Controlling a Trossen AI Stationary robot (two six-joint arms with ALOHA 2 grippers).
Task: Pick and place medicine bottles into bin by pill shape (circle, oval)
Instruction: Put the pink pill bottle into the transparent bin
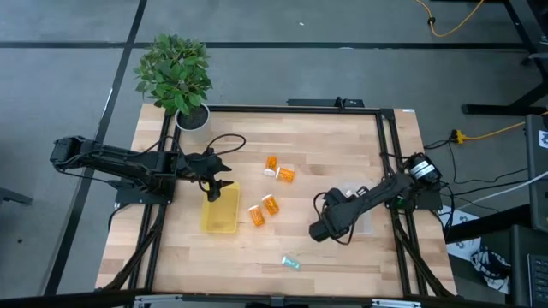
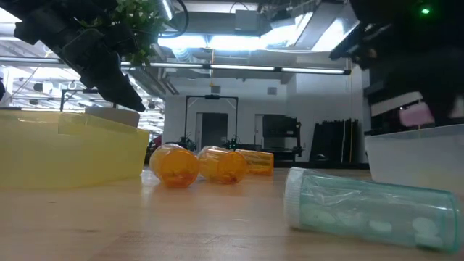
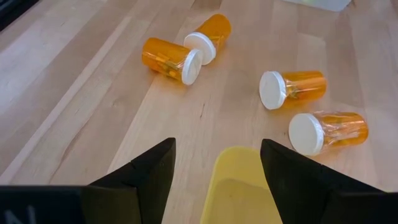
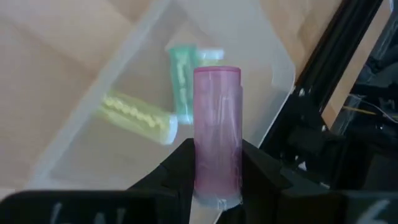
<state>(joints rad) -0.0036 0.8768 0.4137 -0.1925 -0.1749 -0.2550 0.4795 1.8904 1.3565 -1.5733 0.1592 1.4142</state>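
- The right end effector [image 4: 217, 171] pinches a pink-purple vial [image 4: 217, 130] between its two dark fingers, gripping it near one end. The vial's long axis runs straight out from the fingers, with its free end pointing away from the wrist.
- Below the held vial sits the clear bin [image 4: 74, 140], near the right side of the counter. At least three vials lie flat inside it: a green vial [image 4: 181, 81] and a yellow vial [image 4: 134, 113], their long axes at an angle to each other and their ends close together, and another partly hidden behind the held vial.
- The left end effector [image 3: 214, 165] has its fingers spread apart and holds nothing. It hovers over the far end of the yellow bin [image 1: 220, 210], which lies left of the counter's centre.
- Four orange bottles with white caps lie on their sides on the wood. One pair [image 1: 278, 168] rests beyond the yellow bin, the two caps almost touching. The other pair [image 1: 264, 210] lies just beside the bin's right edge, roughly parallel, caps facing the same way.
- A pale green vial [image 2: 370, 206] lies alone on its side near the front edge of the counter, its white cap end pointing left in the low view; white pills show through its wall.
- The counter [image 1: 342, 137] is light wood planks in a black frame. A potted plant [image 1: 175, 77] stands at its far left corner.
- Around it is grey floor with a yellow cable [image 1: 454, 26]; the low view shows a bright room with ceiling lights and dark doorways.
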